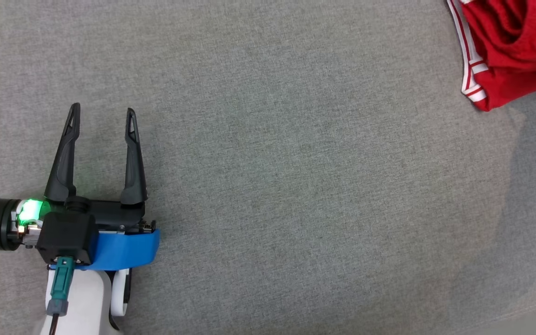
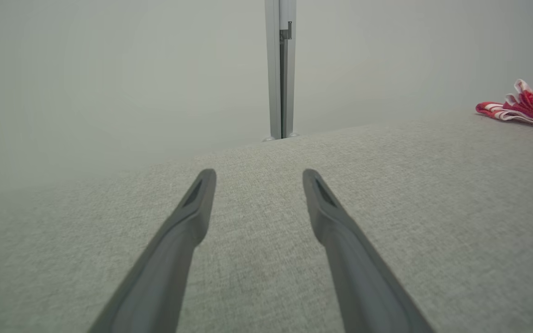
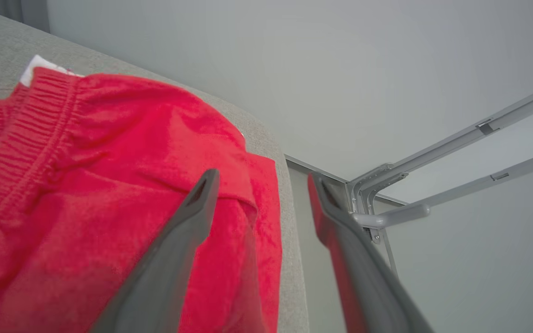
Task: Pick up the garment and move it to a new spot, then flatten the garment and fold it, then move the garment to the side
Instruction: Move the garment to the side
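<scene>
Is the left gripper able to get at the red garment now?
Doubtful. Nothing blocks it, just bare grey surface between the open left gripper and the red garment, but that lies far across, at the right.

The left gripper (image 1: 103, 109) sat at the lower left of the head view, its two long dark fingers (image 1: 65, 158) pointing up the view and spread wide. Behind them were a black wrist housing (image 1: 68, 235) with a green light (image 1: 30, 209) lit, a blue band (image 1: 123, 251) and the pale forearm (image 1: 82, 298). The right gripper (image 3: 263, 175), seen from its own wrist, held its jaws parted wide too.
</scene>
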You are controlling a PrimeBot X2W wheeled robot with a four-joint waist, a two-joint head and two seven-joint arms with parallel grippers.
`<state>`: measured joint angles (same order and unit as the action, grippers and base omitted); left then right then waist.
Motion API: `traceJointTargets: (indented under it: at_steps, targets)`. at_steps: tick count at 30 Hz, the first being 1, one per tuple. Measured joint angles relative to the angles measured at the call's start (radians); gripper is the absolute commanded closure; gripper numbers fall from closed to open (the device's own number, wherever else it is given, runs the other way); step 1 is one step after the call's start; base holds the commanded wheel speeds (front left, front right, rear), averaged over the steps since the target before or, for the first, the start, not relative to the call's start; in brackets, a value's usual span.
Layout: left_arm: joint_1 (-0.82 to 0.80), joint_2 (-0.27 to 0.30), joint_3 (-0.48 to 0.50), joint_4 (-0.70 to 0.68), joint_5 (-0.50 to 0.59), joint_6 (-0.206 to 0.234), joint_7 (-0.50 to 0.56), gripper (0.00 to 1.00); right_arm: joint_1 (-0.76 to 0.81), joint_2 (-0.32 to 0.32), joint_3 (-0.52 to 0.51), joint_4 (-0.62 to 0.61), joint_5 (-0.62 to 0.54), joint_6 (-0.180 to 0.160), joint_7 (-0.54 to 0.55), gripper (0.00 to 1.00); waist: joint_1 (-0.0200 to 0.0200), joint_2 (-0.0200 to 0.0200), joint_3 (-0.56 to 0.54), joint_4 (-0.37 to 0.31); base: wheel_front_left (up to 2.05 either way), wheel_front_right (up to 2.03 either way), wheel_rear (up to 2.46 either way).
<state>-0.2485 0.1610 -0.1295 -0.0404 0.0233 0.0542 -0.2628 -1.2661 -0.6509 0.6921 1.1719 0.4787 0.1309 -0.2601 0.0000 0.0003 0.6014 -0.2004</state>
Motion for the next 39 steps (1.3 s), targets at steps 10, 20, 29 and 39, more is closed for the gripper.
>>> traceJointTargets:
  at_steps: [10, 20, 29, 39]
  targets:
    - [0.038, -0.018, 0.002, 0.042, -0.044, 0.013, 0.0, 0.0, 0.106, 0.02, -0.16, -0.208, -0.121, 0.0, -0.001, 0.0, -0.0002, -0.0003, -0.129, 0.045, 0.0, 0.0, 0.0]
    - [0.143, -0.046, 0.04, 0.085, -0.086, 0.014, 0.0, 0.0, 0.383, 0.169, -0.327, -0.476, -0.22, 0.0, -0.001, 0.0, -0.0002, -0.0005, -0.307, 0.111, 0.0, 0.0, 0.0]
    - [0.214, -0.064, 0.064, 0.131, -0.096, -0.004, 0.0, 0.0, 0.614, 0.301, -0.386, -0.588, -0.248, 0.0, -0.001, 0.0, -0.0003, -0.0005, -0.429, 0.146, 0.0, 0.0, 0.0]
    - [0.256, -0.084, 0.081, 0.17, -0.103, -0.023, 0.0, 0.0, 0.858, 0.382, -0.462, -0.681, -0.231, 0.0, -0.001, 0.0, -0.0001, -0.0005, -0.512, 0.162, 0.0, 0.0, 0.0]
